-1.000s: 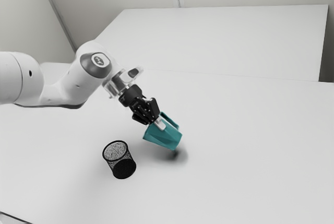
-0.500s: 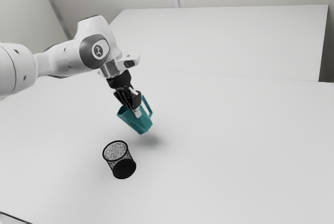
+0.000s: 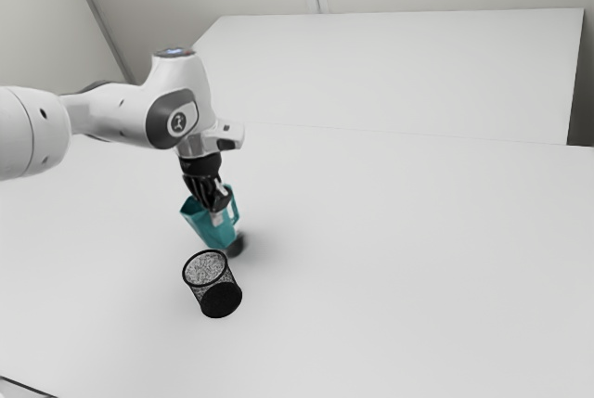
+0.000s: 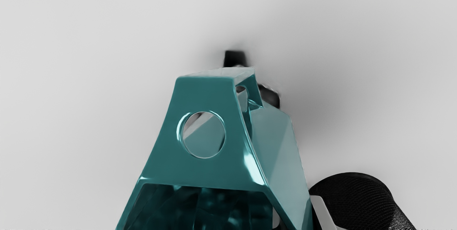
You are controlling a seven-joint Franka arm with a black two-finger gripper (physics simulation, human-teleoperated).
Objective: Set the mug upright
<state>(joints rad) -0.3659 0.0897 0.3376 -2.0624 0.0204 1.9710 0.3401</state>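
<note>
Exterior view: black two-finger gripper (image 3: 219, 216) pointed down at faceted teal mug (image 3: 210, 229), with pale fingertip against outer wall. Jaws closed on the mug, clasping its side wall. Mug tilted, not upright: mouth up toward the exterior view's left, base down toward the exterior view's right, handle (image 3: 234, 205) on the exterior view's right side. Dark patch (image 3: 236, 245) by the base, nature unclear. Contact with white tabletop (image 3: 418, 277): cannot tell. Black mesh cup (image 3: 212, 285) just beside base, rim close to the mug's lower edge; touching or apart, cannot tell. Tightest margin there. Widest room for moving: toward the exterior view's right, across broad tabletop to far edge.

Wrist view: mug mouth nearest the fingers, dark inside. Pale fingertip (image 4: 323, 210) outside the wall, small pale piece just within rim; wall pinched between. Round hole in flat teal face beyond the mouth. Past the mug, dark squarish shape (image 4: 235, 58) and dark rounded shape (image 4: 269, 96), both unidentified. Mesh cup just past outer fingertip, edges overlapping in view. Pale open surface along mug's opposite side.
</note>
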